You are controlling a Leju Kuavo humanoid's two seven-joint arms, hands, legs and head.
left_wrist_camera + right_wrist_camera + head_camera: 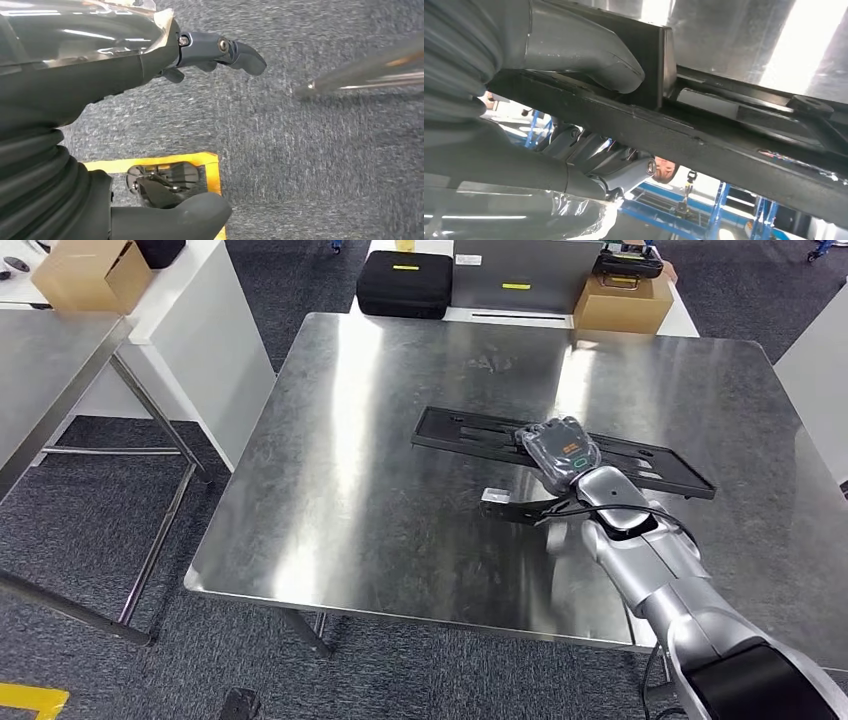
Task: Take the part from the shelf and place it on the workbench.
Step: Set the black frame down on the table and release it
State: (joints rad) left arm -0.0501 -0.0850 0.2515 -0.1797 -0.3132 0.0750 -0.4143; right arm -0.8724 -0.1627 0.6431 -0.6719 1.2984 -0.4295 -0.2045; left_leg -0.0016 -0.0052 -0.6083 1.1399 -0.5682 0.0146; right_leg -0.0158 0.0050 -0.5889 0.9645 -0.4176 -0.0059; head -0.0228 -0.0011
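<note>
The right hand (560,452) grips the long flat black plastic part (470,430), thumb (589,50) pressed on one face and darker fingers (594,160) curled under its edge. The slotted, frame-like part is held above the brushed, reflective stainless-steel workbench (380,510). The left hand (200,55) hangs over grey carpet (325,150), fingers apart, holding nothing.

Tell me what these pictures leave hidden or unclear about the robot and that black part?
- Head view: right hand covers the middle of the black part, so its fingers underneath are hidden.
- Right wrist view: the part runs off the frame edges.
- Left wrist view: left hand is partly cut off over the carpet.
</note>
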